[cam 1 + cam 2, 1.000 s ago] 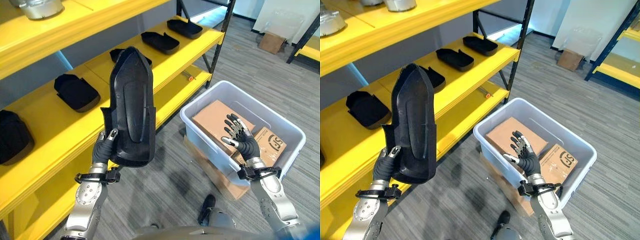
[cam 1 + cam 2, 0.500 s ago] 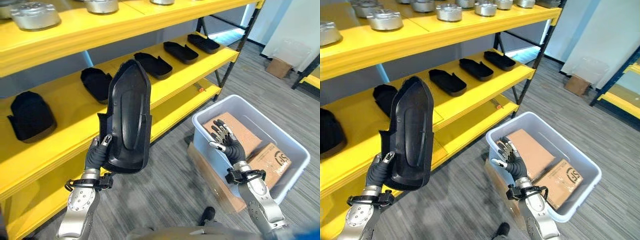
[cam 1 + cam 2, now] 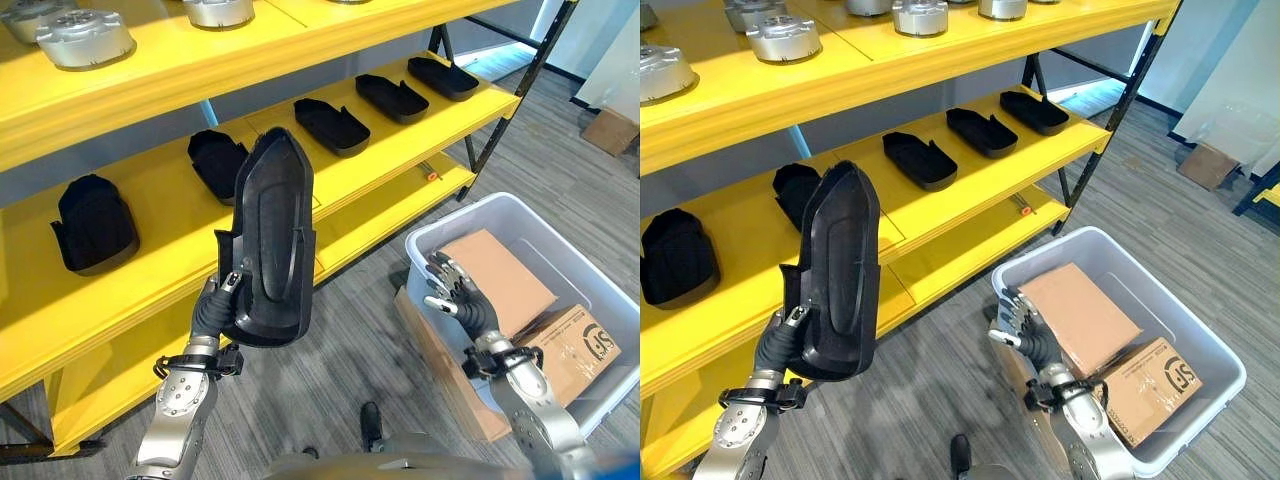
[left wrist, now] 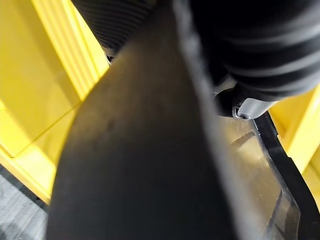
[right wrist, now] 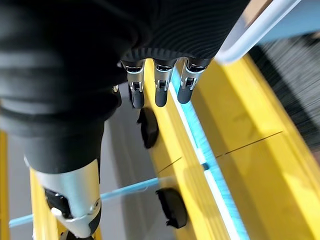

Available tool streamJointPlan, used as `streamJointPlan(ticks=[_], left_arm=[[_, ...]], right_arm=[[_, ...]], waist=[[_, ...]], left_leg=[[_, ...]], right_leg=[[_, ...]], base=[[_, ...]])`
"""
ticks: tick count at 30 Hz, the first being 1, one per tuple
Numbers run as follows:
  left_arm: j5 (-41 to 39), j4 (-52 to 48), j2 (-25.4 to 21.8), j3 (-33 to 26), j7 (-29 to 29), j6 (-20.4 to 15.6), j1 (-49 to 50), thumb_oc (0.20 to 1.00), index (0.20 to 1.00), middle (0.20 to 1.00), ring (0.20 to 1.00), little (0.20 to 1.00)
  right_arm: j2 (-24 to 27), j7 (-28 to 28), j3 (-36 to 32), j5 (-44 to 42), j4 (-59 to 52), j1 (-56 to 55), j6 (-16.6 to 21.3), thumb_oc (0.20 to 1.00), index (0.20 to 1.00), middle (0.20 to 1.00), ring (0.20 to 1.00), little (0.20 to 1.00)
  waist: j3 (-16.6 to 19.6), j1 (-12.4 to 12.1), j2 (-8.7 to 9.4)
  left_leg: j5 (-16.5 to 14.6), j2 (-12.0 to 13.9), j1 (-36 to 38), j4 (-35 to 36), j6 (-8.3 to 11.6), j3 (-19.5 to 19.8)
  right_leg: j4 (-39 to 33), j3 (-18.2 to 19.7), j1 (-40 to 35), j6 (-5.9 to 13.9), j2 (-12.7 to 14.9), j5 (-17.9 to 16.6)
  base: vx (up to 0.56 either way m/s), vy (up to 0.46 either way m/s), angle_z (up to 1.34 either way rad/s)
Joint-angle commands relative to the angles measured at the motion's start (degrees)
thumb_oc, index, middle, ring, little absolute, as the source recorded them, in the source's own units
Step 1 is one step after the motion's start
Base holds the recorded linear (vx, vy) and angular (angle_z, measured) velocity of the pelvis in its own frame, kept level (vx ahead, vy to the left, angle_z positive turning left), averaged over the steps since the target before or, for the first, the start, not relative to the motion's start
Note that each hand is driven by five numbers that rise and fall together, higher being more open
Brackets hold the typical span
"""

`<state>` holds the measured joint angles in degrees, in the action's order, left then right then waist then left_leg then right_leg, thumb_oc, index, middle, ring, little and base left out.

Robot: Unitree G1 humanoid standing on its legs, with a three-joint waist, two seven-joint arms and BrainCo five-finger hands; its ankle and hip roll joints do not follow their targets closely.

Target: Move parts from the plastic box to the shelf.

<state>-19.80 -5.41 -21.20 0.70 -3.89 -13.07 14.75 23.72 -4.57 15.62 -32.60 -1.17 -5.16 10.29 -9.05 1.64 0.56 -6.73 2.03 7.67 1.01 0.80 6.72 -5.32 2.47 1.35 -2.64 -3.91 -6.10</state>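
Left eye view: the left hand [image 3: 217, 305] grips the wide lower end of a long black part [image 3: 268, 240], thumb curled over its near face, and holds it up in front of the yellow shelf [image 3: 170, 215]. The part stands nearly upright, its long axis vertical, the narrow rounded tip pointing up and the hollow face turned toward the robot. The right hand [image 3: 455, 295] hangs at the near-left rim of the plastic box [image 3: 545, 240], fingers loosely spread and holding nothing; cardboard boxes [image 3: 500, 275] lie inside the plastic box.

The step in hand looks like the carry from box to shelf, with the placing not yet done. A row of similar black parts [image 3: 330, 125] already lies flat on the middle shelf, running from near left to far right. The next move likely calls for tipping the part down from upright to flat and reaching forward to an open spot in that row, keeping its lower edge clear of the shelf's front lip.
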Motion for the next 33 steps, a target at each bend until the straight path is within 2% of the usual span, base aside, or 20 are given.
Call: streamJointPlan(ticks=[1, 4, 5, 6, 7, 9, 10, 11, 12, 13, 14, 15, 16, 17, 18, 19, 20, 23, 24, 33], left_arm=[[-3.69, -3.28, -3.35, -1.10, 1.48, -4.42, -1.78, 0.200, 0.200, 0.200, 0.200, 0.200], [-4.01, -3.00, -3.38, 0.23, 1.44, -4.38, -3.44, 0.200, 0.200, 0.200, 0.200, 0.200], [-4.06, -2.95, -3.36, 0.55, 1.32, -4.27, -4.20, 0.200, 0.200, 0.200, 0.200, 0.200], [-4.33, -3.02, -3.24, 0.64, 1.11, -4.19, -4.80, 0.200, 0.200, 0.200, 0.200, 0.200], [-4.66, -3.22, -3.23, 0.61, 1.07, -4.27, -5.04, 0.200, 0.200, 0.200, 0.200, 0.200], [-4.87, -3.41, -3.13, 0.45, 0.71, -4.32, -4.59, 0.200, 0.200, 0.200, 0.200, 0.200], [-4.88, -3.45, -3.11, 0.46, 0.71, -4.31, -4.51, 0.200, 0.200, 0.200, 0.200, 0.200], [-4.88, -3.47, -3.11, 0.48, 0.25, -4.22, -4.76, 0.200, 0.200, 0.200, 0.200, 0.200], [-5.29, -3.28, -3.09, 0.78, -0.54, -3.87, -5.68, 0.200, 0.200, 0.200, 0.200, 0.200], [-5.28, -3.28, -3.02, 0.80, -0.57, -3.85, -5.70, 0.200, 0.200, 0.200, 0.200, 0.200], [-5.69, -3.17, -3.05, 0.86, -0.92, -3.63, -6.48, 0.200, 0.200, 0.200, 0.200, 0.200], [-5.81, -2.97, -2.90, 1.06, -1.06, -3.49, -7.05, 0.200, 0.200, 0.200, 0.200, 0.200], [-6.12, -2.43, -2.61, 1.71, -0.78, -3.63, -7.93, 0.200, 0.200, 0.200, 0.200, 0.200], [-6.04, -2.15, -2.74, 1.83, -1.06, -3.68, -8.59, 0.200, 0.200, 0.200, 0.200, 0.200], [-6.03, -2.10, -2.73, 1.87, -1.08, -3.70, -8.66, 0.200, 0.200, 0.200, 0.200, 0.200], [-6.19, -1.79, -3.00, 2.44, -0.94, -3.80, -9.65, 0.200, 0.200, 0.200, 0.200, 0.200], [-6.13, -1.89, -3.68, 2.33, -0.40, -4.09, -9.50, 0.200, 0.200, 0.200, 0.200, 0.200], [-5.86, -2.30, -4.52, 1.70, -0.31, -4.04, -8.96, 0.200, 0.200, 0.200, 0.200, 0.200], [-5.55, -2.39, -5.55, 0.83, -0.50, -4.27, -8.87, 0.200, 0.200, 0.200, 0.200, 0.200], [-4.99, -2.02, -6.49, -0.72, -1.22, -4.51, -7.67, 0.200, 0.200, 0.200, 0.200, 0.200]], right_arm=[[0.39, -0.70, -0.87, -2.36, -1.88, -1.00, 3.16, 1.000, 1.000, 1.000, 1.000, 1.000], [1.56, -0.66, -1.56, -2.29, -2.06, -1.08, 3.34, 1.000, 1.000, 1.000, 1.000, 1.000], [1.90, -0.39, -1.84, -2.30, -2.08, -0.79, 3.41, 1.000, 1.000, 1.000, 1.000, 1.000], [2.10, 0.01, -1.76, -2.39, -1.90, -0.08, 3.49, 1.000, 1.000, 1.000, 1.000, 1.000], [2.06, 0.66, -1.63, -2.48, -1.73, 0.53, 3.43, 1.000, 1.000, 1.000, 1.000, 1.000], [1.96, 0.96, -1.89, -2.71, -1.89, 0.05, 3.48, 1.000, 1.000, 1.000, 1.000, 1.000], [1.99, 0.96, -1.88, -2.71, -1.91, -0.02, 3.47, 1.000, 1.000, 1.000, 1.000, 1.000], [2.03, 1.45, -1.95, -2.68, -1.76, -0.12, 3.63, 1.000, 1.000, 1.000, 1.000, 1.000], [1.98, 2.56, -1.94, -2.88, -1.28, -0.03, 3.96, 1.000, 1.000, 1.000, 1.000, 1.000], [2.05, 2.57, -1.93, -2.89, -1.26, -0.02, 3.98, 1.000, 1.000, 1.000, 1.000, 1.000], [2.12, 3.58, -2.31, -2.64, -1.03, 0.39, 4.33, 1.000, 1.000, 1.000, 1.000, 1.000], [2.09, 4.09, -2.69, -2.62, -0.80, 0.55, 4.56, 1.000, 1.000, 1.000, 1.000, 1.000], [1.92, 4.52, -3.22, -2.63, -1.08, 0.08, 5.11, 1.000, 1.000, 1.000, 1.000, 1.000], [1.57, 4.79, -3.38, -2.35, -1.04, -0.03, 5.14, 1.000, 1.000, 1.000, 1.000, 1.000], [1.56, 4.80, -3.41, -2.32, -1.03, -0.02, 5.14, 1.000, 1.000, 1.000, 1.000, 1.000], [0.57, 5.07, -3.25, -2.40, -0.63, 0.12, 5.12, 1.000, 1.000, 1.000, 1.000, 1.000], [-0.01, 4.84, -3.69, -2.90, -0.78, -0.70, 5.13, 1.000, 1.000, 1.000, 1.000, 1.000], [-0.46, 4.39, -4.26, -2.98, -1.28, -1.89, 4.93, 1.000, 1.000, 1.000, 1.000, 1.000], [-0.88, 4.04, -5.01, -2.35, -1.42, -2.99, 4.64, 1.000, 1.000, 1.000, 1.000, 1.000], [-1.02, 3.15, -6.04, -1.73, -1.72, -3.71, 3.96, 1.000, 1.000, 1.000, 1.000, 1.000]], waist=[[2.60, -0.51, 2.39], [0.19, -0.15, 2.05], [-0.41, 0.20, 2.14], [-0.64, 0.72, 2.74], [-0.59, 0.97, 3.19], [0.17, 1.19, 3.26], [0.18, 1.21, 3.24], [0.67, 1.68, 2.81], [1.08, 2.18, 1.46], [1.21, 2.33, 1.33], [1.13, 2.78, 0.03], [1.16, 3.12, -0.74], [1.12, 3.62, -2.15], [1.08, 3.67, -2.73], [1.07, 3.60, -2.73], [0.79, 3.12, -2.98], [0.55, 2.83, -2.18], [0.14, 2.56, -1.26], [-0.68, 2.01, -0.05], [0.15, 0.21, 3.61]], left_leg=[[3.49, -8.11, -8.07, -7.57, -2.28, -1.06], [3.28, -9.44, -12.00, -15.97, -0.30, -0.19], [3.22, -8.55, -13.04, -19.09, 0.32, -1.58], [2.81, -6.11, -13.30, -20.90, 0.37, -3.70], [1.27, -1.72, -12.08, -20.36, -0.22, -5.47], [3.94, 4.99, -10.11, -17.03, 0.46, -5.69], [4.11, 5.08, -9.76, -16.53, 0.59, -5.66], [7.37, 9.46, -8.81, -13.76, 1.66, -5.93], [15.35, 16.91, -8.52, -7.91, 3.69, -5.79], [16.04, 17.11, -8.17, -6.78, 3.95, -5.72], [21.11, 21.39, -8.11, -3.34, 5.75, -6.56], [23.04, 22.99, -7.70, -1.73, 7.04, -8.11], [21.05, 23.85, -6.43, 0.68, 8.32, -12.10], [21.77, 24.22, -6.41, 1.60, 9.61, -12.88], [21.92, 24.22, -6.26, 1.85, 9.65, -12.97], [17.22, 22.20, -5.78, 2.20, 9.10, -11.96], [14.32, 20.35, -7.21, -0.67, 8.71, -11.59], [11.84, 18.69, -8.23, -3.78, 8.32, -11.12], [8.81, 16.65, -10.09, -8.32, 8.42, -10.77], [3.13, 11.83, -13.37, -14.70, 7.16, -9.73]], right_leg=[[6.25, -0.06, -0.73, 6.05, 4.00, 3.39], [8.26, -1.73, -0.25, 4.85, 4.43, 4.25], [9.52, -2.48, 0.19, 4.61, 4.96, 4.50], [10.72, -3.01, 0.66, 4.66, 6.08, 4.54], [11.81, -3.10, 1.04, 5.03, 7.09, 5.05], [13.34, -3.45, 1.79, 5.62, 8.44, 6.34], [13.51, -3.51, 1.74, 5.52, 8.36, 6.51], [14.87, -4.21, 2.63, 5.99, 9.33, 7.19], [18.33, -5.29, 5.03, 6.93, 10.86, 8.56], [18.98, -5.48, 5.41, 6.73, 10.70, 9.00], [23.06, -6.21, 7.62, 7.96, 12.18, 10.48], [25.29, -6.89, 8.66, 8.58, 13.19, 11.37], [28.70, -7.78, 9.66, 9.78, 14.82, 12.87], [29.13, -7.86, 9.88, 10.18, 15.66, 12.61], [29.21, -7.82, 9.94, 10.18, 15.65, 12.65], [29.22, -7.96, 10.21, 11.01, 17.36, 11.85], [26.72, -7.69, 8.28, 11.81, 19.07, 10.30], [24.24, -8.39, 5.85, 12.93, 20.81, 8.91], [20.60, -9.09, 3.07, 13.99, 22.96, 7.01], [12.75, -10.61, -2.51, 16.24, 26.87, 1.14]], base=[[-0.08, -0.035, 0.27], [-0.12, -0.008, 0.62], [-0.14, 0.031, 0.73], [-0.11, 0.088, 0.66], [-0.06, 0.138, 0.70], [0.01, 0.118, 0.53], [0.01, 0.103, 0.17], [-0.02, 0.273, 0.02], [-0.02, 0.264, 0.23], [-0.05, 0.402, 0.45], [-0.05, 0.308, 0.62], [-0.07, 0.471, 0.74], [-0.03, 0.380, 0.61], [-0.02, 0.266, 0.55], [-0.01, 0.269, 0.37], [0.05, 0.261, 0.50], [0.09, 0.335, 0.39], [0.10, 0.214, 0.40], [0.09, 0.224, 0.37], [0.06, 0.133, 0.07]])
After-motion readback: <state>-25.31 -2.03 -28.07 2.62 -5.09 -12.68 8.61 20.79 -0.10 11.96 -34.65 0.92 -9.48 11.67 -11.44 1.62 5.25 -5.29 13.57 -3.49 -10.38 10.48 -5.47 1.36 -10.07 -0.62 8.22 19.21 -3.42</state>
